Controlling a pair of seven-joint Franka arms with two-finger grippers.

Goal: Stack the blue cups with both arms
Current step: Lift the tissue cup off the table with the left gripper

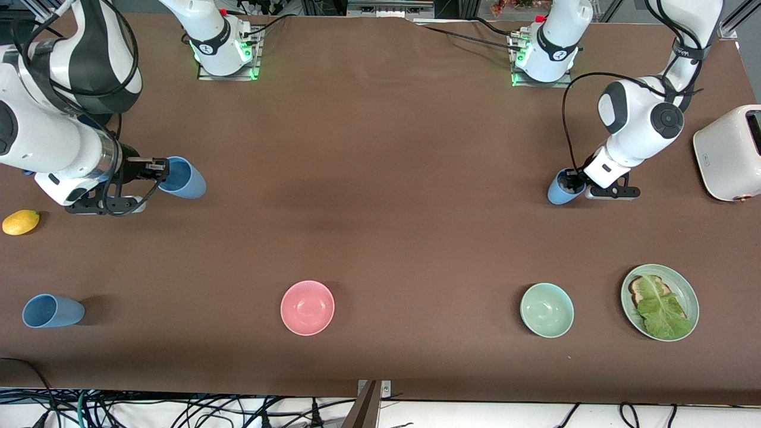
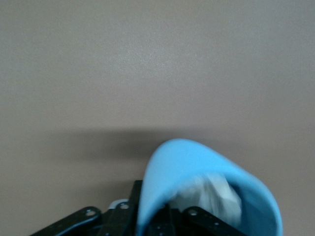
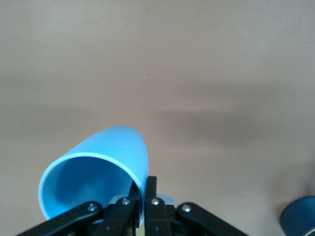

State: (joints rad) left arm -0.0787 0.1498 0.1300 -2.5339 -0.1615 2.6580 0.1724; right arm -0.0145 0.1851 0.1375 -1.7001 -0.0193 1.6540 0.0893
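My right gripper (image 1: 160, 169) is shut on the rim wall of a light-blue cup (image 1: 185, 179) at the right arm's end of the table. In the right wrist view, this cup (image 3: 98, 167) lies tilted, its mouth toward the camera, with one finger inside and one outside at the gripper (image 3: 146, 196). My left gripper (image 1: 572, 179) is closing on the rim of a second blue cup (image 1: 560, 189) at the left arm's end. In the left wrist view, that cup's wall (image 2: 187, 162) runs down between the jaws of the gripper (image 2: 147, 221). A third blue cup (image 1: 52, 311) lies on its side, nearer the front camera than the right gripper.
A lemon (image 1: 21, 222) lies beside the right arm. A pink bowl (image 1: 307, 307), a green bowl (image 1: 547, 310) and a green plate (image 1: 692, 294) with toast and lettuce sit along the front-camera edge. A white toaster (image 1: 728, 151) stands at the left arm's end.
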